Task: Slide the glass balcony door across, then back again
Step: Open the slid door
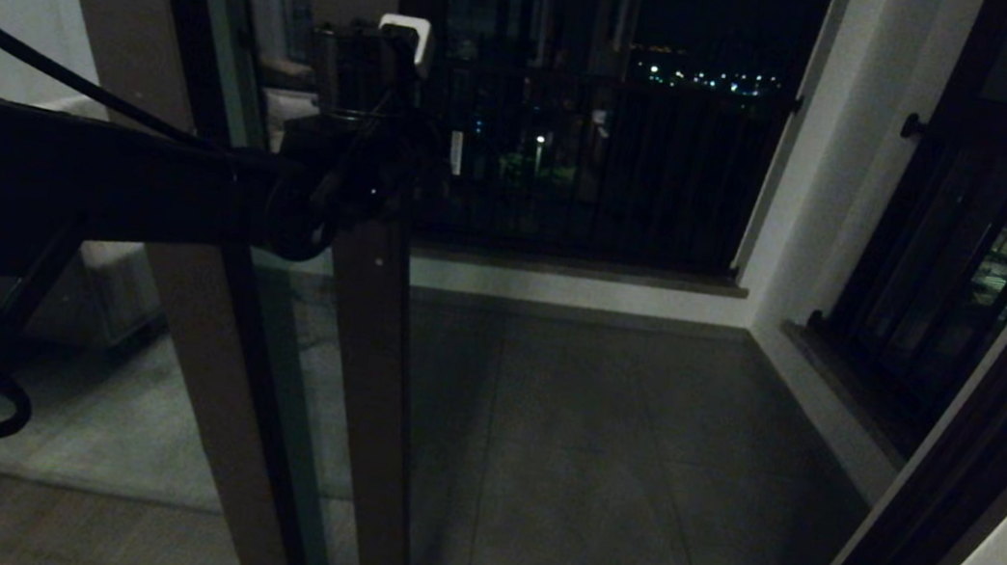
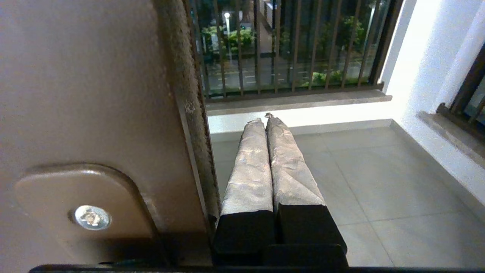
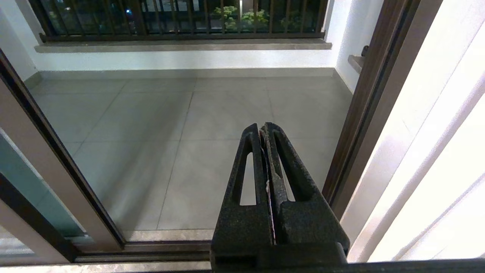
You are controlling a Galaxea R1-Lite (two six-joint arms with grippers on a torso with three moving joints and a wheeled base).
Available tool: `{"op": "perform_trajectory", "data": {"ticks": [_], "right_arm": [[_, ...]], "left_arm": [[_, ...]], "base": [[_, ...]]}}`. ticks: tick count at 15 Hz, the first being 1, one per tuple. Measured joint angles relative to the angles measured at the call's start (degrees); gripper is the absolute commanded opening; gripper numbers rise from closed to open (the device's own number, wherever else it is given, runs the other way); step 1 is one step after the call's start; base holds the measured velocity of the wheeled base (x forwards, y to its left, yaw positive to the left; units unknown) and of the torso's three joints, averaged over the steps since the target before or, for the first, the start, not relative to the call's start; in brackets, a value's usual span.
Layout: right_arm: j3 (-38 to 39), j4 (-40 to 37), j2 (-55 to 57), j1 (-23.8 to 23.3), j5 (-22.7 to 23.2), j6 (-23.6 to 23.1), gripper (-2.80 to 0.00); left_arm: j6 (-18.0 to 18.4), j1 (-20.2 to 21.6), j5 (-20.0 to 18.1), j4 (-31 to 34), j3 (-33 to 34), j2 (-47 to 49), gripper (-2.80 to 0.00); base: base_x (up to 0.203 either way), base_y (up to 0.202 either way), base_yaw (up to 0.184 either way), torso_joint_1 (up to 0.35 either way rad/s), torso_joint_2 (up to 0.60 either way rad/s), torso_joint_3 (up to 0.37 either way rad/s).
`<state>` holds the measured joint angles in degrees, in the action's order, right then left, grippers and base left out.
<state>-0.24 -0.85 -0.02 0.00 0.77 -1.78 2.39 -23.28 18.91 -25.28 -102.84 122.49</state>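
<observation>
The glass balcony door stands left of centre, its brown stile running from the floor up past my left arm. My left gripper is raised beside that stile at about handle height. In the left wrist view the gripper is shut with nothing between its taped fingers, which lie right along the stile's fuzzy seal edge. A handle plate with a screw shows on the stile face. My right gripper is shut and empty, hanging low before the doorway.
The doorway opens onto a tiled balcony floor with a dark railing at the back. A barred side window is on the right wall. The dark door jamb is at right, and the floor track lies below.
</observation>
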Motion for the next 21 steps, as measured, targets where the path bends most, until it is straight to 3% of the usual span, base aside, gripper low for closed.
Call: {"op": "perform_trajectory", "data": {"ticks": [21], "right_arm": [[0.0, 0.0, 0.0, 0.0, 0.0, 0.0, -2.80]], "left_arm": [[-0.1, 4.0, 0.1, -0.1, 1.7, -1.4, -2.80]], "base": [[0.000, 0.000, 0.000, 0.000, 0.00, 0.000]]}}
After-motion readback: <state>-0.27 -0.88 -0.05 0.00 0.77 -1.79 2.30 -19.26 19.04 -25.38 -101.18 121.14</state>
